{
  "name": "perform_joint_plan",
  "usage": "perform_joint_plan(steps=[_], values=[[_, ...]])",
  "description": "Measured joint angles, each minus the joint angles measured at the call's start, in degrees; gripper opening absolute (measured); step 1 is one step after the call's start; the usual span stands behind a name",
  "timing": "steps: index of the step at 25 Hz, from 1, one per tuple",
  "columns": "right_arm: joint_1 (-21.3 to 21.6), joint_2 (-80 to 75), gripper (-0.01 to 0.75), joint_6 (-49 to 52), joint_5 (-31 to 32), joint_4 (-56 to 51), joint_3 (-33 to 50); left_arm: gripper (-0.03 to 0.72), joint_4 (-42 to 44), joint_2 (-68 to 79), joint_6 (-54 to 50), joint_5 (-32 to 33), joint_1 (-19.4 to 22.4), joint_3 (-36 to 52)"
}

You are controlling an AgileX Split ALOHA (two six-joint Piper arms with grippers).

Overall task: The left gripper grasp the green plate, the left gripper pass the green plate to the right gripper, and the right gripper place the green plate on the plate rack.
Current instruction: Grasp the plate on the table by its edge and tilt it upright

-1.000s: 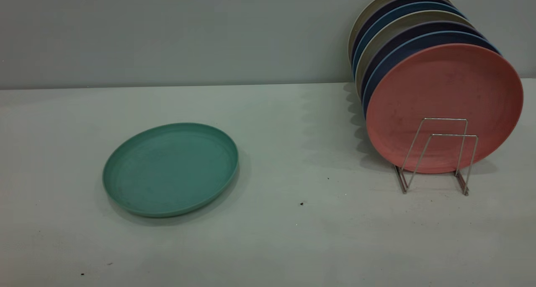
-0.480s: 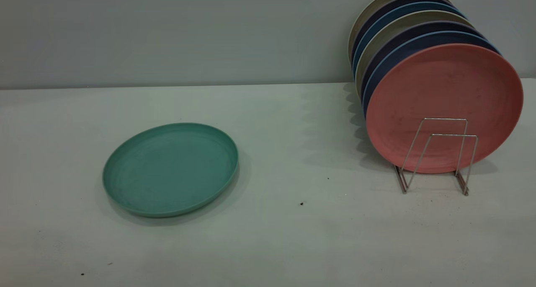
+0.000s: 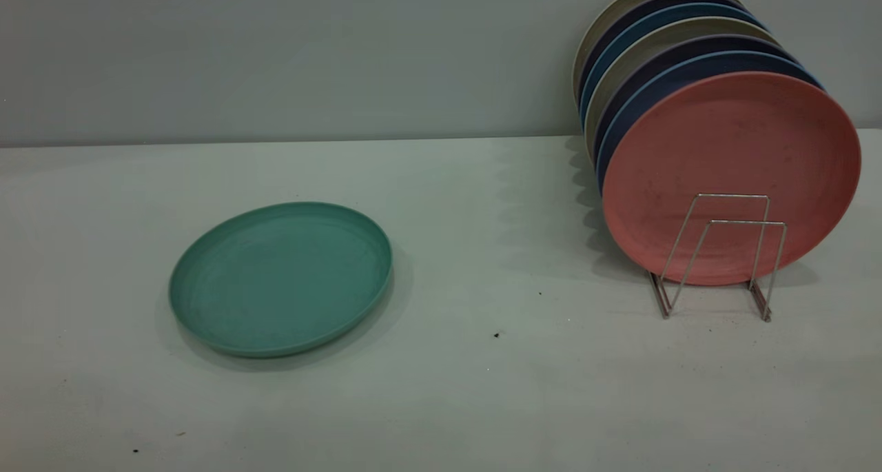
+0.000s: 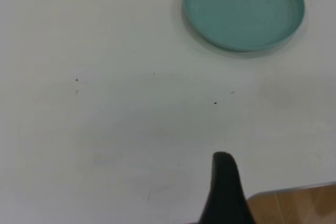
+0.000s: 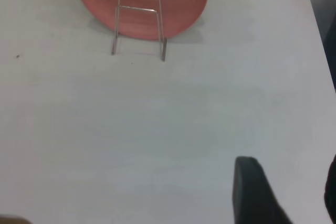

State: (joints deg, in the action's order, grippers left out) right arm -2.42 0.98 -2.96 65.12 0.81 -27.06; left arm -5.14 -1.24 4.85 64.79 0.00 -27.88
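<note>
Lying apart: green plate (image 4: 244, 9), left pincer (image 4: 224, 182)

The green plate (image 3: 280, 279) is a round matte teal thing with a low raised rim, lying flat and face up on the counter (image 3: 482, 389), nothing touching it. Well off to its right sits the plate rack (image 3: 716, 255), thin silver wire loops standing upright, with the front two loops free.

green plate (image 3: 280, 279) flat on table (image 3: 482, 389) at left, plate rack (image 3: 716, 255) well apart at right, plates (image 3: 730, 176) upright in it
</note>
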Motion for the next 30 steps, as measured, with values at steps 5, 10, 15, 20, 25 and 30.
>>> perform_joint_plan(steps=[5,10,15,20,25,30], values=[[0.0,0.0,0.349,0.0,0.0,0.0,0.0,0.563,0.0,0.0,-0.1,0.0,0.0,0.0],[0.0,0.0,0.349,0.0,0.0,0.0,0.0,0.563,0.0,0.0,-0.1,0.0,0.0,0.0],[0.0,0.0,0.349,0.0,0.0,0.0,0.0,0.563,-1.4,0.0,-0.1,0.0,0.0,0.0],[0.0,0.0,0.349,0.0,0.0,-0.1,0.0,0.563,-2.7,0.0,-0.1,-6.7,0.0,-0.7],[0.0,-0.6,0.349,-1.7,-0.2,-0.8,-1.1,0.563,-3.0,4.2,-1.6,-10.1,0.0,-1.0],[0.0,-9.7,0.349,-3.6,-4.4,-1.5,-3.0,0.563,-5.2,17.2,-1.7,-13.2,0.0,-1.0]])
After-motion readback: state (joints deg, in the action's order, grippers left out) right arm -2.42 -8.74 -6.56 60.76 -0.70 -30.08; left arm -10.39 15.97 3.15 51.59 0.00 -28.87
